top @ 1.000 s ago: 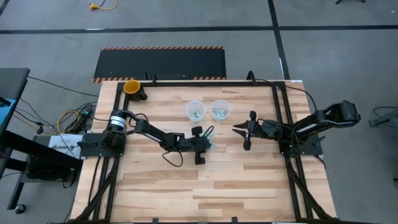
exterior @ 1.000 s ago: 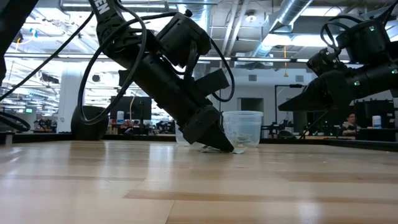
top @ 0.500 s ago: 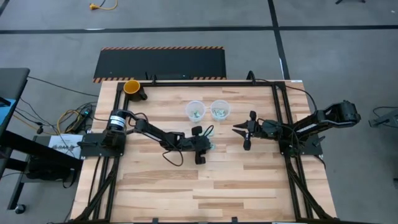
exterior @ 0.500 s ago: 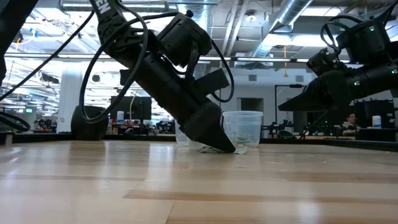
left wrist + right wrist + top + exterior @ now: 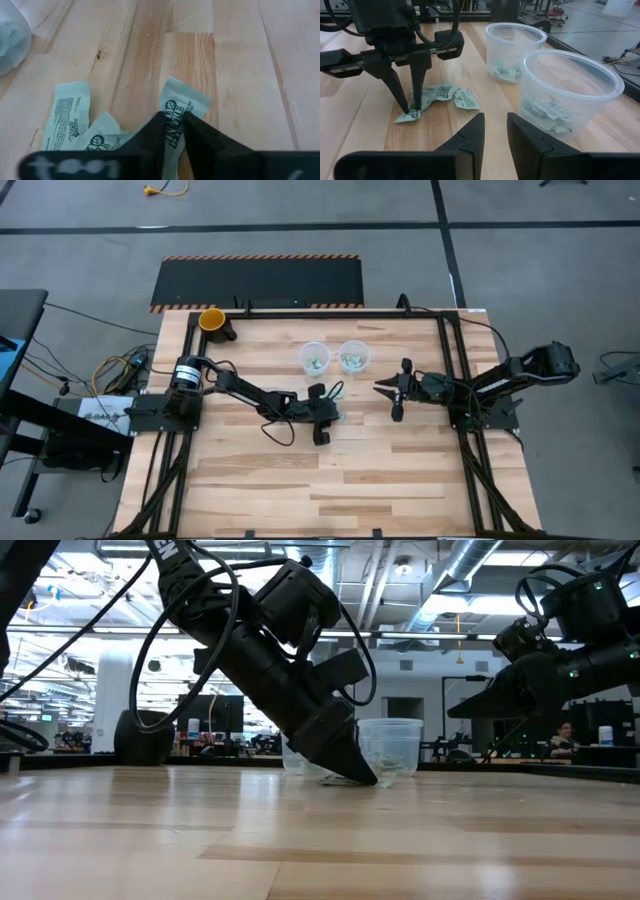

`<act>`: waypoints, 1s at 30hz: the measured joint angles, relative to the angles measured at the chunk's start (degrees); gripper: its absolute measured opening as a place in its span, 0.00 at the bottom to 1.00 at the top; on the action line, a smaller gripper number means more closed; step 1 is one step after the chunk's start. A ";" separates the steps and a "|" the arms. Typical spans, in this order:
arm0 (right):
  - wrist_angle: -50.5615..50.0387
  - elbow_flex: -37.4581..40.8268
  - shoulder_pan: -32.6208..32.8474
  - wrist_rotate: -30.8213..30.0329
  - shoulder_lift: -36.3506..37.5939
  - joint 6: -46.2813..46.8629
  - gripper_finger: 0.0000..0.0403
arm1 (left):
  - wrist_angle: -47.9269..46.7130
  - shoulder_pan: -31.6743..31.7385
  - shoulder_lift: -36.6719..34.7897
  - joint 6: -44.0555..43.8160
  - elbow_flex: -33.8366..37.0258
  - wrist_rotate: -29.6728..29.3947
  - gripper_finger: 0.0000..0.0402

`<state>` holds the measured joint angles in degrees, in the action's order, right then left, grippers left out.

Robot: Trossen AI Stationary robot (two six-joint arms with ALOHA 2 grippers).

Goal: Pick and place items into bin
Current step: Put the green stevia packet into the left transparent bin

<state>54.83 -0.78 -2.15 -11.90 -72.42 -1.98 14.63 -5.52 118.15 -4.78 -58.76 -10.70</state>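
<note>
Grasping step: left gripper (image 5: 411, 111) is down at the table, jaws pinching one packet (image 5: 176, 125) from the loose items (image 5: 451, 96) beside the two clear cups (image 5: 333, 358). Next: lift, carry over a cup. Right gripper (image 5: 397, 394) waits nearby, jaws slightly spread.

Evenly and brightly lit from overhead; only short, soft shadows under the arms on the table (image 5: 300, 470) in the high view. Strongly backlit in the low view: ceiling lights (image 5: 450, 600) glaring, arms reduced to near silhouettes, near tabletop soft and out of focus. Close packets (image 5: 70, 117) sharp in the left wrist view, bottom edge blurred. Faint sheen on the clear cups (image 5: 570, 90) in the right wrist view.
</note>
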 joint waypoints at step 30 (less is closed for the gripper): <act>-0.13 0.00 0.68 0.04 0.00 0.57 0.19 | 15.58 -0.70 0.19 0.92 0.31 2.97 0.01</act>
<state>54.69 -0.78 -1.48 -11.86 -72.42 -1.41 30.21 -6.22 118.34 -3.85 -58.46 -7.73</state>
